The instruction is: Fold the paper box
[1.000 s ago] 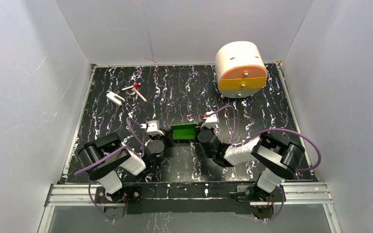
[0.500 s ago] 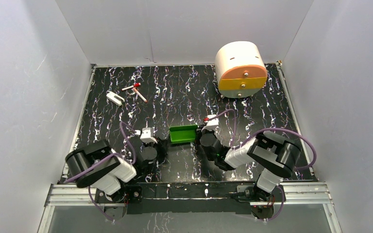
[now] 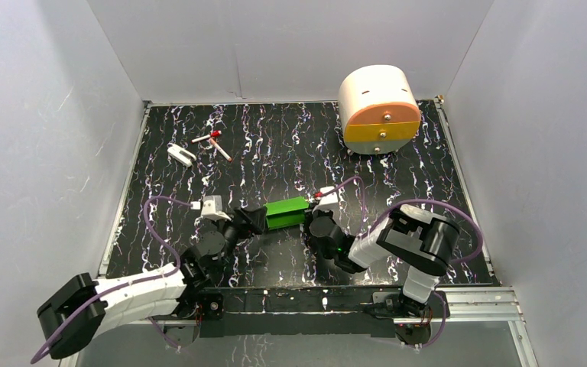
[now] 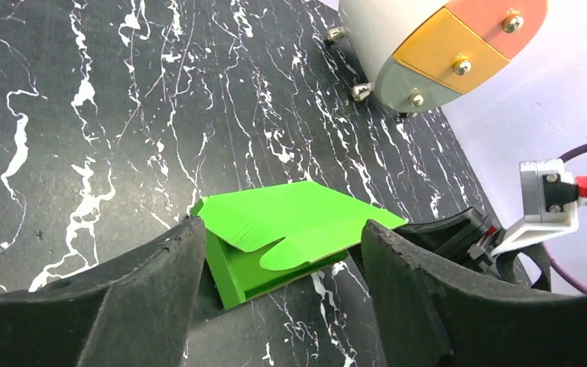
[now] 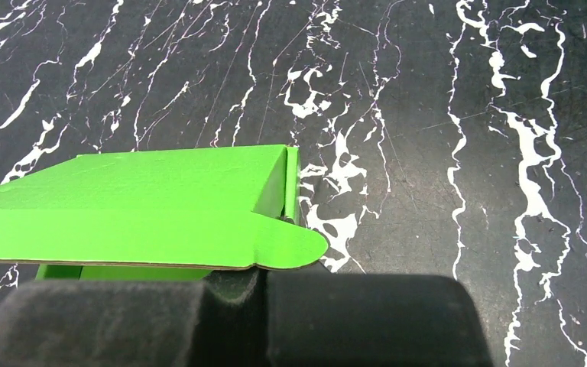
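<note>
Two grippers flank the paper box point(image 3: 287, 212), which I see at the middle of the table point(image 3: 275, 145), towards its near edge. Left gripper point(image 3: 257, 220): jaws spread wide, one finger on each side of the box's left end. Right gripper point(image 3: 311, 218): closed, pinching the right-end flap

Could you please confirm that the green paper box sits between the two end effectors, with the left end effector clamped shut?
Not quite: the left end effector is open, not clamped shut. The left wrist view shows its fingers spread wide on either side of the near end of the paper box. The box does sit between it and the right end effector.
</note>
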Robot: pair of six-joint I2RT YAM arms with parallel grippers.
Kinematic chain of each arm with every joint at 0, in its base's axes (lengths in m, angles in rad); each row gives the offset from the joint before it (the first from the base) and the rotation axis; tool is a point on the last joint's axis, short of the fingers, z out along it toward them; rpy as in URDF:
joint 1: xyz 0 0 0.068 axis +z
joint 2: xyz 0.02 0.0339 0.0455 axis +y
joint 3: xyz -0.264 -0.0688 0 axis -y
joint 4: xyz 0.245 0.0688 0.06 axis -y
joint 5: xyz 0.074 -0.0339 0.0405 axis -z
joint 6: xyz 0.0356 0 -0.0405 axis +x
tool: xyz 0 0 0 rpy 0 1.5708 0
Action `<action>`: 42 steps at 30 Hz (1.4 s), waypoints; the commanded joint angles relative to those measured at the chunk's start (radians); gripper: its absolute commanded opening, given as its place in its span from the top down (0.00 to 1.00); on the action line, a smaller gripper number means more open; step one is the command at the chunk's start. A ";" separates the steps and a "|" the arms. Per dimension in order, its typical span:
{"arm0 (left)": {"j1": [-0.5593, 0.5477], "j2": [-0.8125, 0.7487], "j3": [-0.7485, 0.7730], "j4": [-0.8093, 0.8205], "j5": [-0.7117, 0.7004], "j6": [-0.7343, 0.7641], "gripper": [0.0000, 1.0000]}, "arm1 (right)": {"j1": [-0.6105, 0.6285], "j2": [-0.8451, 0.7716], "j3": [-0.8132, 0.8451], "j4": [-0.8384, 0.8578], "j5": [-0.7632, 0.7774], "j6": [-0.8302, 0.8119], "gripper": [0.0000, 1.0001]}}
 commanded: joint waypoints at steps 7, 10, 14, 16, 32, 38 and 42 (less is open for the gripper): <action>0.235 -0.049 0.121 -0.345 0.192 0.054 0.27 | 0.008 -0.056 0.054 -0.269 -0.015 -0.054 1.00; 0.255 -0.061 0.118 -0.370 0.212 0.108 0.27 | 0.008 -0.100 0.092 -0.370 0.001 -0.070 1.00; 0.258 -0.057 0.122 -0.391 0.227 0.188 0.28 | 0.009 -0.151 0.124 -0.466 0.017 -0.079 1.00; 0.258 -0.051 0.119 -0.387 0.242 0.224 0.28 | 0.006 -0.175 0.134 -0.503 0.023 -0.086 1.00; 0.258 0.140 0.141 -0.127 0.575 0.531 0.27 | -0.013 -0.302 0.193 -0.660 -0.040 -0.109 1.00; 0.258 0.195 0.168 -0.091 0.586 0.558 0.32 | -0.015 -0.325 0.202 -0.673 -0.065 -0.108 1.00; 0.258 0.247 0.201 -0.063 0.582 0.568 0.44 | -0.017 -0.323 0.208 -0.678 -0.078 -0.109 1.00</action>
